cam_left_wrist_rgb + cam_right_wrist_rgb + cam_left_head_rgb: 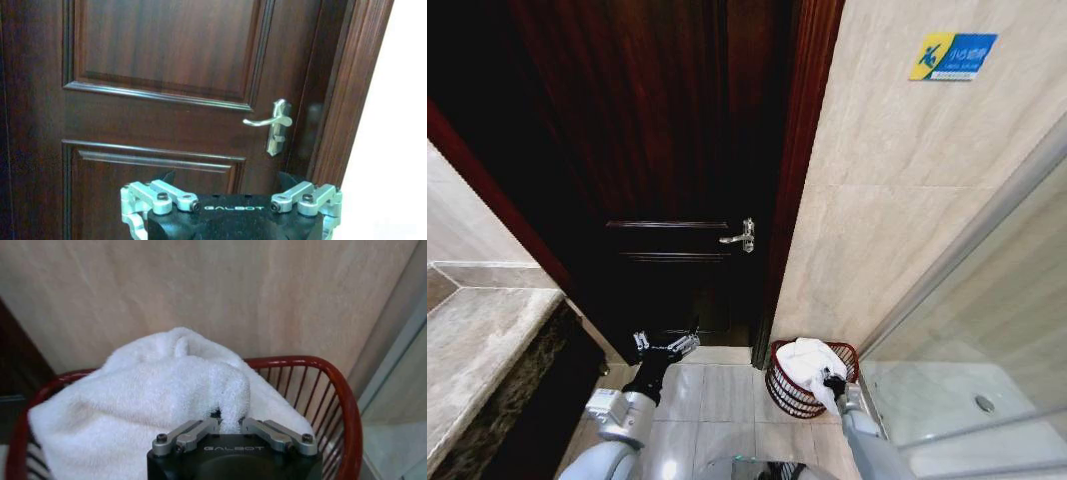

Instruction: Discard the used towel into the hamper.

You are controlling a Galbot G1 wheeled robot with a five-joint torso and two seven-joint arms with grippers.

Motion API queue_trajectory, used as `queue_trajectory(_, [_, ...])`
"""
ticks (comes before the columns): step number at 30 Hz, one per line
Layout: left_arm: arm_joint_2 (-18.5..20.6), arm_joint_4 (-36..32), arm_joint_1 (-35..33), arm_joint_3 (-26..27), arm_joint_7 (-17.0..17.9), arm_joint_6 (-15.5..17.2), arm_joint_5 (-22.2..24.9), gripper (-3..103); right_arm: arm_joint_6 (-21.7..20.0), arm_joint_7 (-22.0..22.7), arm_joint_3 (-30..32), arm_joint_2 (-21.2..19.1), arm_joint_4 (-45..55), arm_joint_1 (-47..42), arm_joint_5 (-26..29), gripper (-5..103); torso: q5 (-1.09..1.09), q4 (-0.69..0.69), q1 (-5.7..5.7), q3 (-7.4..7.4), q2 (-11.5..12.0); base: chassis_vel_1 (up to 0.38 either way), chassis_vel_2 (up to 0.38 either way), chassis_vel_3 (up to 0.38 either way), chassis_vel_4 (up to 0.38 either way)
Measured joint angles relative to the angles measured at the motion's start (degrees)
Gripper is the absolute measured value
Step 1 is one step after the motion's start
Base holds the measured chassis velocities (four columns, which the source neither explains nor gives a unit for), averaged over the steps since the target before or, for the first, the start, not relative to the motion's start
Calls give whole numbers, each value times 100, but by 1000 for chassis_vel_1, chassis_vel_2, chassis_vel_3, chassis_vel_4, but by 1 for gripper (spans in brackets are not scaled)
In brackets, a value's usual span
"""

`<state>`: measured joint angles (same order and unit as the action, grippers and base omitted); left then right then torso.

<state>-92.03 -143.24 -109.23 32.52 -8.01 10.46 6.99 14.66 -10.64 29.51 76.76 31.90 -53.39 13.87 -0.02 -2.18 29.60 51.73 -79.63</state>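
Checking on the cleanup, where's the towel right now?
In the head view the white towel is heaped in the red hamper on the floor at the robot's right, by the tiled wall beside the door, with the right tool pinching a fold.

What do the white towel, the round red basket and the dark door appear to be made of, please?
The fluffy white towel, pinched by the right gripper, looks like cotton terry: a looped, nubby pile. The round reddish-brown hamper seems to be coated metal wire: thin straight bars under a smooth glossy rim. The dark panelled door looks like varnished wood, with grain streaks and a sheen; veneer is possible. The left gripper faces that door.
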Motion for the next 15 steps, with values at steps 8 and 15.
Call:
queue_trajectory(8, [1, 0, 0, 0, 0, 0, 0, 100, 281, 164, 43, 179, -643, 529, 154, 2, 2, -1, 0, 0, 0, 0, 0, 0, 0])
queue_trajectory(15, [0, 0, 0, 0, 0, 0, 0, 100, 3, 143, 58, 200, -297, 175, -232, 2, 2, 0, -1, -1, -1, 0, 0, 0, 0])
